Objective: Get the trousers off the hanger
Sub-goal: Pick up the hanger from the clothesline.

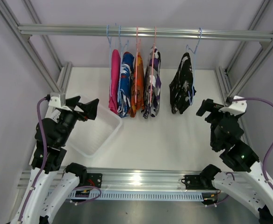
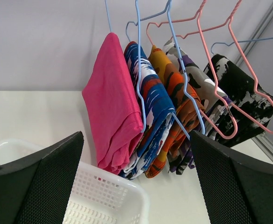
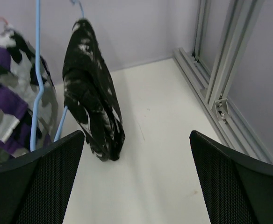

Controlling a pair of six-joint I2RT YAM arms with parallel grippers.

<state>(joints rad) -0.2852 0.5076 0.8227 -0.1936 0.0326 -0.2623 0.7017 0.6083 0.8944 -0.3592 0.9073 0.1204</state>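
Rail [image 1: 146,31] w/ trousers [image 1: 125,84], ahead of fingers [image 2: 43,186]

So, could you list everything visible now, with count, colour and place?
pink trousers: one, pink, hanging leftmost
blue-white-red trousers: one, patterned, second
orange trousers: one, orange, third
purple-white trousers: one, patterned, fourth
black speckled trousers: one, black-white, apart at right
rail: one, silver, across the back
hangers: five, blue or pink, on rail
table: one, white, below rail
basket: one, white, table's left
left gripper: one, black, open near basket
right gripper: one, black, open at right
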